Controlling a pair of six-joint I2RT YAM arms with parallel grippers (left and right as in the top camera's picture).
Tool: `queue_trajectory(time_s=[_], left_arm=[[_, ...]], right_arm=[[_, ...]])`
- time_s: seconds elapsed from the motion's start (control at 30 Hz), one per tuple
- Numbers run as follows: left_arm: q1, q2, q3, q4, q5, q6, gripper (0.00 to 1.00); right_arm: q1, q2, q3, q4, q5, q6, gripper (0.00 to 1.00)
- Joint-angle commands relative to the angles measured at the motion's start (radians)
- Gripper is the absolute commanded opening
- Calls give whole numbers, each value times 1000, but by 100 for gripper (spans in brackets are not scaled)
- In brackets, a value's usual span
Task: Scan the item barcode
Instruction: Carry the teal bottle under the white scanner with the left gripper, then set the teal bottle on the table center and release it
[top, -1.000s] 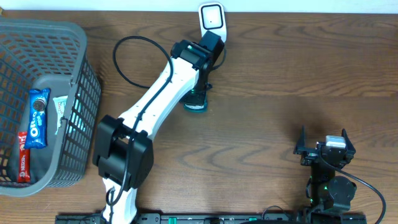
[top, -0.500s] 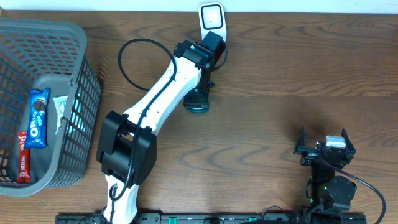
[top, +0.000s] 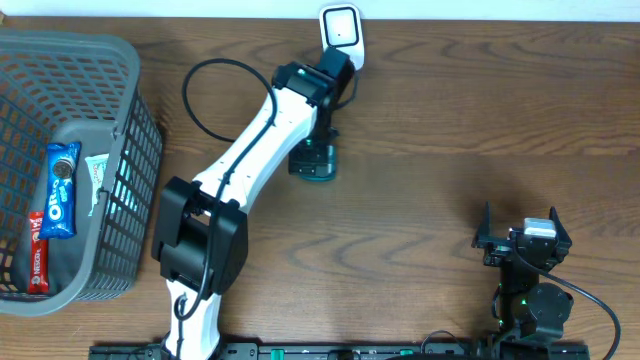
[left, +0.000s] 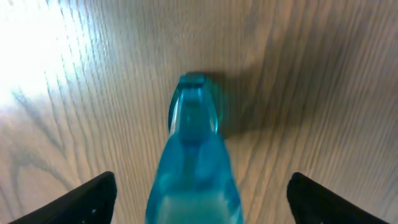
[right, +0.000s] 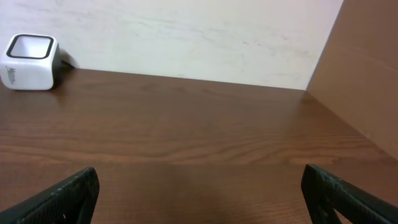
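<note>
The item is a translucent teal bottle (top: 314, 161) on the wooden table, just in front of the white barcode scanner (top: 340, 30). In the left wrist view the teal bottle (left: 196, 155) fills the middle, with table showing on both sides of it. My left gripper (left: 200, 200) is open; its black fingertips (left: 90, 199) stand wide apart and clear of the bottle. My right gripper (top: 522, 238) rests open near the front right with nothing between its fingers. In the right wrist view the scanner (right: 30, 54) sits far left.
A grey mesh basket (top: 135, 130) stands at the left edge, holding a blue Oreo pack (top: 60, 190), a red bar (top: 37, 250) and a pale packet. A black cable (top: 205, 75) loops off the left arm. A cardboard wall (right: 364, 68) borders the table's right side.
My left gripper's jaws have spread apart and let go of the teal bottle, which now rests on the table. The left arm shifted slightly. The right arm has not moved.
</note>
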Motion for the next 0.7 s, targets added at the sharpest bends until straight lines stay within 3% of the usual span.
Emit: queue_trajectory(time_s=[0.0,0.27,0.53,0.67], left_arm=[[32,-54,26,-6,-5,82,94],[93,-233,28,20,-14,281,96],[196,-537,38,11,-203,723,99],[339,-682,47,-24,-251,833,98]], right_arm=[[8,-5,-2,-2,5,6,99],[9,-5,-2,-2,5,6,99],[9,-5,-2,-2,5,6,99],[9,-5,-2,-2,5,6,99]])
